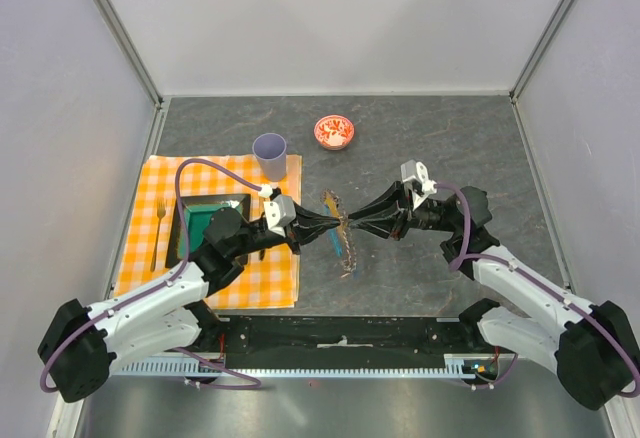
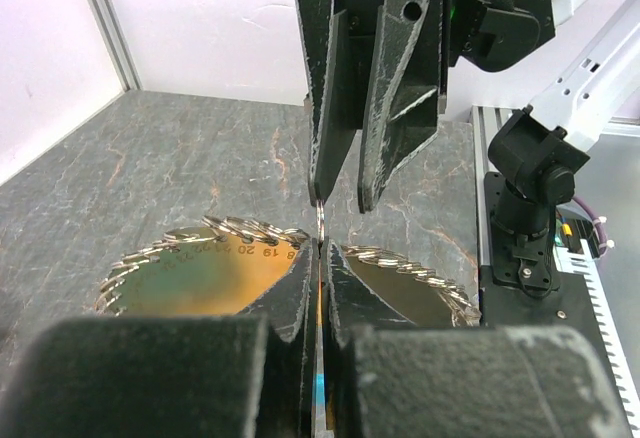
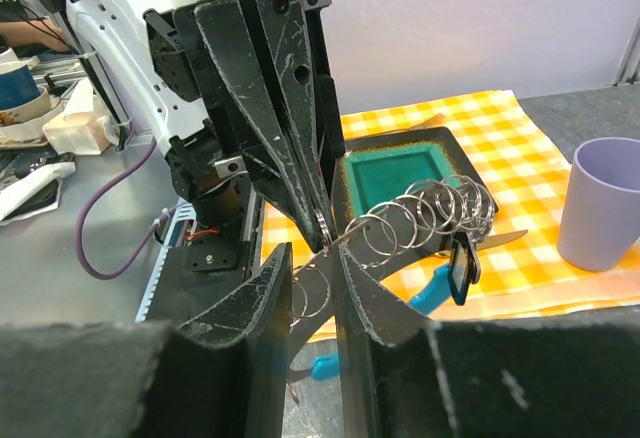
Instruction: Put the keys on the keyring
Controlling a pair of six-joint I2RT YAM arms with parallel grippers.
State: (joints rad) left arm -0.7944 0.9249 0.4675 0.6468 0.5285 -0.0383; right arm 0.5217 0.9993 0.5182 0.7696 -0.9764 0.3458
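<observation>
The keyring is a curved, numbered strip with a wire coil along its edge and a light-blue piece; it sits between both grippers. A black-tagged key hangs on it. My left gripper is shut on a thin metal key whose small ring sticks out of the fingertips; a bit of blue shows between the jaws. My right gripper meets it tip to tip, with a narrow gap between its fingers. The coil's wire end lies in that gap, just under the small ring. The other keys are hidden.
A lilac cup and a small red patterned bowl stand behind. An orange checked cloth at left carries a green square dish and a fork. A knife tip lies by the dish.
</observation>
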